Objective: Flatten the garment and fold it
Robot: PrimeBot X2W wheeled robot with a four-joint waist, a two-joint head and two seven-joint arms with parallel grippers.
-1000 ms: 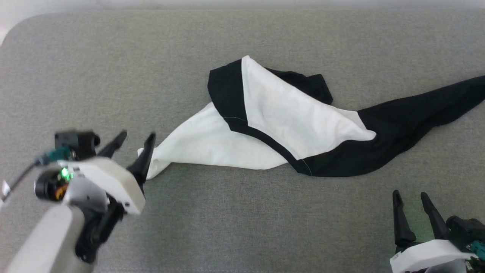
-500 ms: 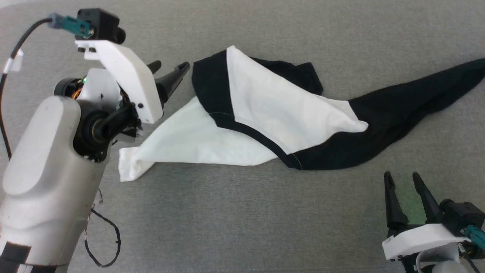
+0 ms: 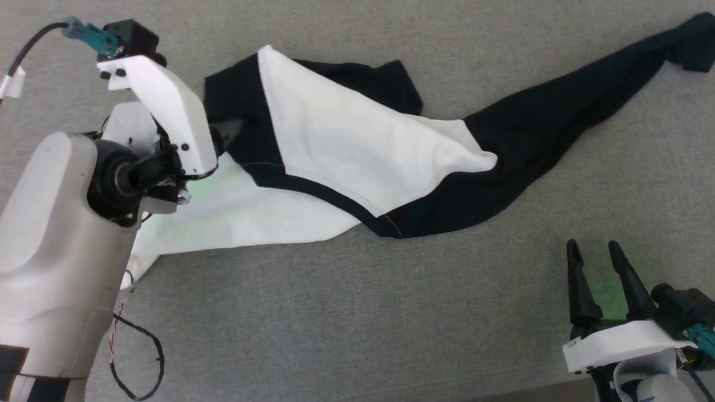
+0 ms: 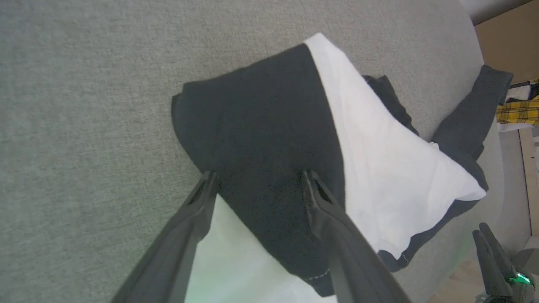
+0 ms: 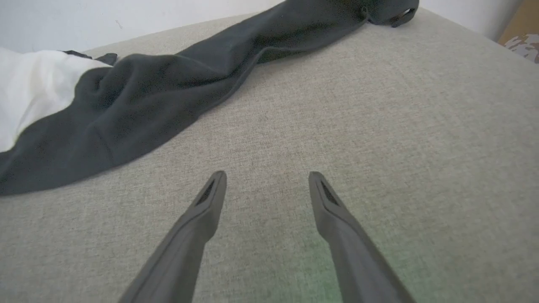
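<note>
Swinging the left gripper from the shirt's near-left white corner to over its black left fold, jaws open and empty. Still flattening, seemingly, a crumpled heap in the middle of the counter, black sleeve trailing toward the far right edge. Parking the right gripper, jaws open, near right amid bare room.

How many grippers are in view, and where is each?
2. The left gripper is open over the garment's black left end, contact unclear. The right gripper is open above the bare grey surface, apart from the garment's long black sleeve.
</note>
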